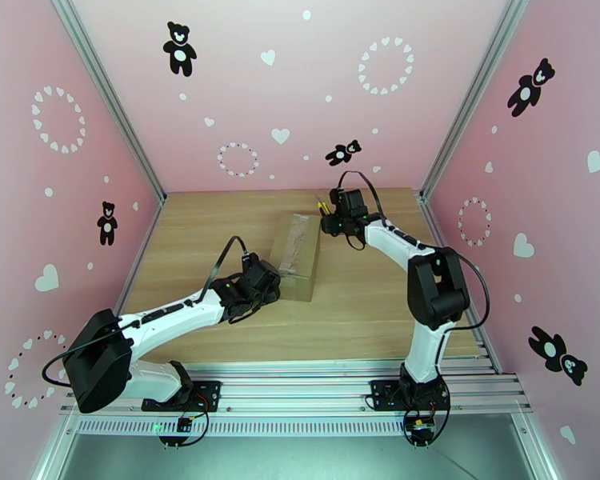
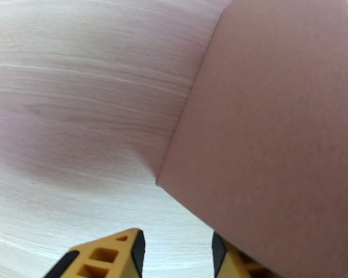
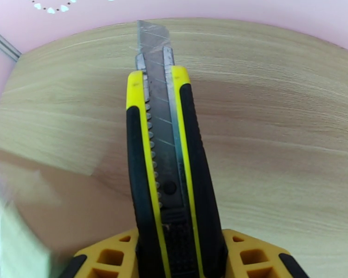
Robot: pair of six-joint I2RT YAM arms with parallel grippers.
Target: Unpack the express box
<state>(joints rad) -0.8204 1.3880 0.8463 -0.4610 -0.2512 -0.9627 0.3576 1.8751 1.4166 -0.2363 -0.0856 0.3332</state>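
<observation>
1. Bright, even light is casting soft shadows on the table [image 1: 364, 306]
2. The express box [image 2: 276, 135] is blurring pinkish in the left wrist view
3. Lens distortion is bowing the table's far edge

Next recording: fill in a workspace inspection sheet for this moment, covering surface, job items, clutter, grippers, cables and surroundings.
Surface: light wooden table, bare around the box.
Job's things: express box lies mid-table, taped top seam shut.
Clutter: nothing seen.
Grippers: left gripper open, low beside the box's near corner; right gripper shut on a yellow-black utility knife, blade out, near the box's far end.
Cables: black cables loop above both wrists.
Surroundings: pink walls with bears and hearts; metal frame along the near edge.
</observation>
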